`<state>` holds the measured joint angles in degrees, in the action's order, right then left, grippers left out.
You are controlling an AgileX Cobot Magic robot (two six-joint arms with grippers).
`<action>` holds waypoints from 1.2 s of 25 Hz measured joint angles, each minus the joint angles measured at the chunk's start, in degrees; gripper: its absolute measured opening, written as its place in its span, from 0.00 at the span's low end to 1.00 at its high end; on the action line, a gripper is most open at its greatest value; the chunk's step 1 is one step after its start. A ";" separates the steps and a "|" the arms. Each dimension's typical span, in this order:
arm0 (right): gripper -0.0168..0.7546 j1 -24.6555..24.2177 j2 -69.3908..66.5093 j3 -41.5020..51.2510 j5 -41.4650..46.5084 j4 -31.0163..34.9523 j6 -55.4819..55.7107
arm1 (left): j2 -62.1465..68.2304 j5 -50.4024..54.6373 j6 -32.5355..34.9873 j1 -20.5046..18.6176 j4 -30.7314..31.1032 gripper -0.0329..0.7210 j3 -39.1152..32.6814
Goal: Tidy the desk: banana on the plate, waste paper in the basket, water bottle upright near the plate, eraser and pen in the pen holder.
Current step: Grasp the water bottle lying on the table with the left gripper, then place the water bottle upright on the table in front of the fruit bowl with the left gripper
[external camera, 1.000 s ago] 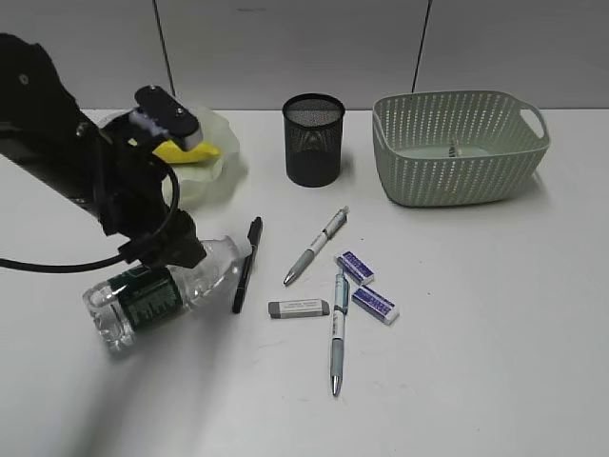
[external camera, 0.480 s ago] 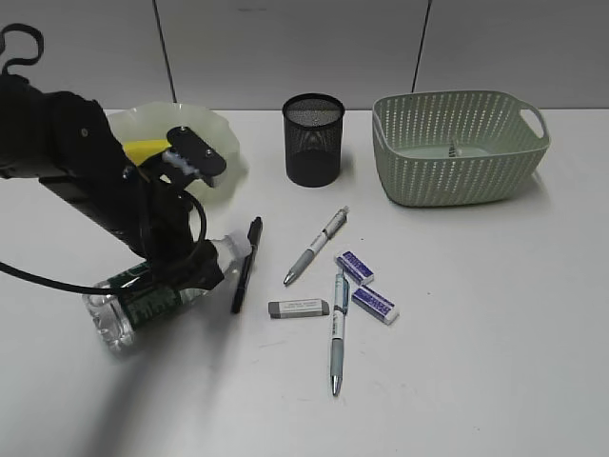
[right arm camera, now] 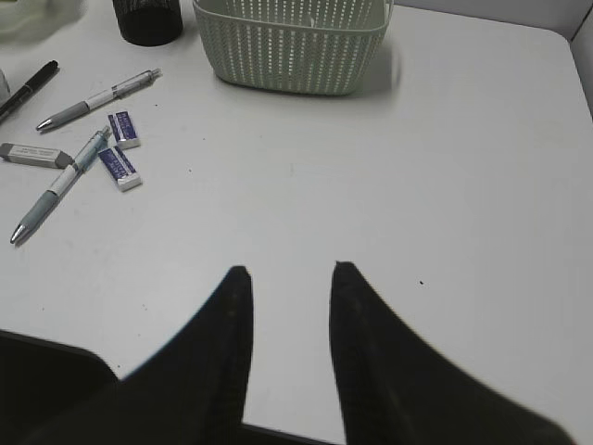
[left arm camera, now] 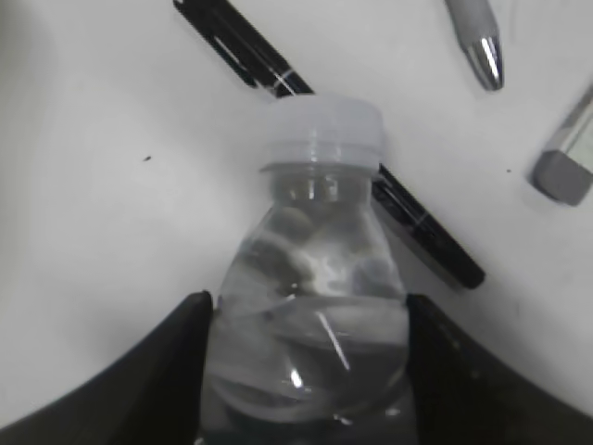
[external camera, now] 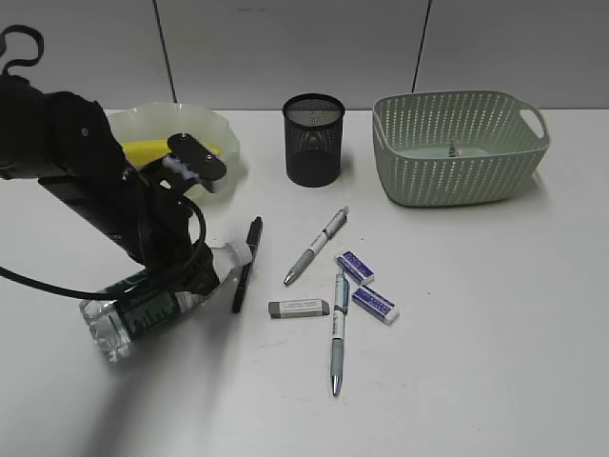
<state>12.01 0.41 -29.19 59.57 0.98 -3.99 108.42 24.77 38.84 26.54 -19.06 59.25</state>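
The water bottle (external camera: 133, 314) lies on its side on the desk (external camera: 476, 314), cap toward the black pen (external camera: 247, 262). My left gripper (external camera: 195, 271) is shut on the water bottle's upper body; in the left wrist view (left arm camera: 308, 306) both fingers press its sides below the cap (left arm camera: 322, 130). The banana (external camera: 143, 150) lies on the plate (external camera: 205, 124). A grey eraser (external camera: 299, 307), two blue-and-white erasers (external camera: 355, 268) (external camera: 375, 305) and two grey pens (external camera: 317, 246) (external camera: 338, 328) lie loose. The pen holder (external camera: 313, 138) and basket (external camera: 457, 143) stand at the back. My right gripper (right arm camera: 287, 271) is open and empty.
A small grey thing (external camera: 455, 148) lies inside the basket; I cannot tell whether it is the waste paper. The black pen (left arm camera: 422, 232) passes under the bottle's cap. In the right wrist view the basket (right arm camera: 292, 42) and loose erasers (right arm camera: 120, 169) are far ahead.
My left arm has moved down to the bottle and closed around it. The bottle's base has shifted slightly toward the front. The banana stays on the plate.
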 joint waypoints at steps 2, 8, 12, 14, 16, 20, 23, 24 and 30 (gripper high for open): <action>0.34 0.00 0.00 0.00 0.00 0.00 0.04 | -0.58 1.90 0.00 0.05 -0.10 0.64 0.00; 0.34 0.00 0.00 0.00 0.00 0.00 0.04 | -8.57 4.43 -0.92 0.00 -0.10 0.64 -0.36; 0.34 0.00 0.00 0.00 0.00 -0.07 0.04 | -14.93 4.94 -2.92 -1.00 -0.29 0.61 -0.70; 0.34 0.00 0.00 0.00 0.00 -0.07 0.04 | -17.41 4.94 -3.41 -2.10 -0.71 0.61 -2.20; 0.34 0.00 0.00 0.00 0.00 -0.07 0.04 | -19.81 4.18 -3.62 -3.57 -2.01 0.59 -4.61; 0.34 0.00 0.00 0.00 0.00 -0.07 0.04 | -22.89 -2.21 -3.78 -7.05 -5.98 0.59 -12.61; 0.34 0.00 0.00 0.00 0.00 -0.07 0.04 | -23.80 -8.27 -3.99 -7.53 -8.05 0.59 -16.21; 0.34 0.00 0.00 0.00 0.00 -0.07 0.04 | -23.97 -9.78 -4.12 -7.55 -8.80 0.59 -17.21; 0.34 0.00 0.00 0.00 0.00 -0.07 0.04 | -24.31 -15.89 -4.44 -7.55 -13.66 0.59 -20.06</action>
<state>12.01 0.41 -29.19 59.57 0.91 -3.95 84.10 8.88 34.40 18.99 -32.71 39.18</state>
